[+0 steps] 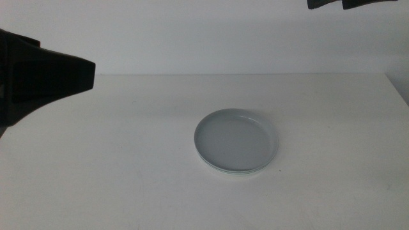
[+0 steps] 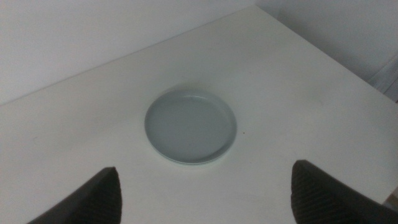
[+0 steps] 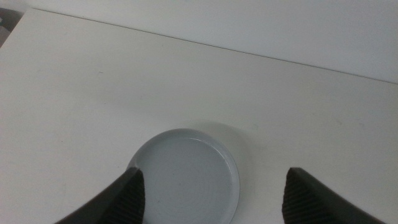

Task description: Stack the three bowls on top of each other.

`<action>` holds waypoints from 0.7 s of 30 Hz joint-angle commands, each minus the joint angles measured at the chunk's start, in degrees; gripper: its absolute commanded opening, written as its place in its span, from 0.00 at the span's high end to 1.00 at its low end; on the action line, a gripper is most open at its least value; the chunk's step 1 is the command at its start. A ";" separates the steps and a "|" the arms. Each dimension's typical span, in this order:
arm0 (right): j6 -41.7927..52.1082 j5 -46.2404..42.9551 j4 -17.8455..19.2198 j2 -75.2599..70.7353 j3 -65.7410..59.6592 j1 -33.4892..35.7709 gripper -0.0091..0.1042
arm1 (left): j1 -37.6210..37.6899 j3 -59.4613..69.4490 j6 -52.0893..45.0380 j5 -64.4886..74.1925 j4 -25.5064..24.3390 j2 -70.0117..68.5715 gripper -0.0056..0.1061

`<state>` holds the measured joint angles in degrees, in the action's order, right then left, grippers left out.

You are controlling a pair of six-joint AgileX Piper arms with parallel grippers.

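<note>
The bowls (image 1: 236, 140) sit nested in one low stack on the white table, a little right of centre. The top one is pale grey-green, and thin rims of the lower ones show at the stack's near edge. The same stack (image 2: 191, 126) lies ahead of my left gripper (image 2: 205, 169), which hangs open and empty well above the table. In the middle view that gripper (image 1: 86, 73) is a dark mass at the left. My right gripper (image 3: 214, 171) is also open and empty, high over the stack (image 3: 186, 177). Its dark tips (image 1: 345, 3) show at the top right corner.
The white table (image 1: 128, 166) ends at a far edge against a pale wall and at a right edge near the picture's side. Nothing else stands on it.
</note>
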<state>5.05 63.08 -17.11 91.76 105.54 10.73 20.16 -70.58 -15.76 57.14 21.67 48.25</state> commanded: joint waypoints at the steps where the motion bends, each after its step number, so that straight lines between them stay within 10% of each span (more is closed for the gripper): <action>1: 0.58 -3.24 -0.24 -2.41 1.29 -0.47 0.41 | -0.02 -1.26 0.46 -4.75 -0.14 0.08 0.14; 7: 0.58 -3.98 6.09 -5.35 1.29 -0.47 0.41 | -3.90 -1.26 0.46 -14.69 -12.59 0.08 0.14; 21: 0.58 -39.54 7.72 -13.97 -14.02 -0.54 0.41 | -18.01 16.25 0.46 -32.96 -10.61 -3.55 0.14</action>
<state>5.05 32.75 -9.82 80.94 92.51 10.73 2.16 -54.44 -15.76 30.18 9.76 45.68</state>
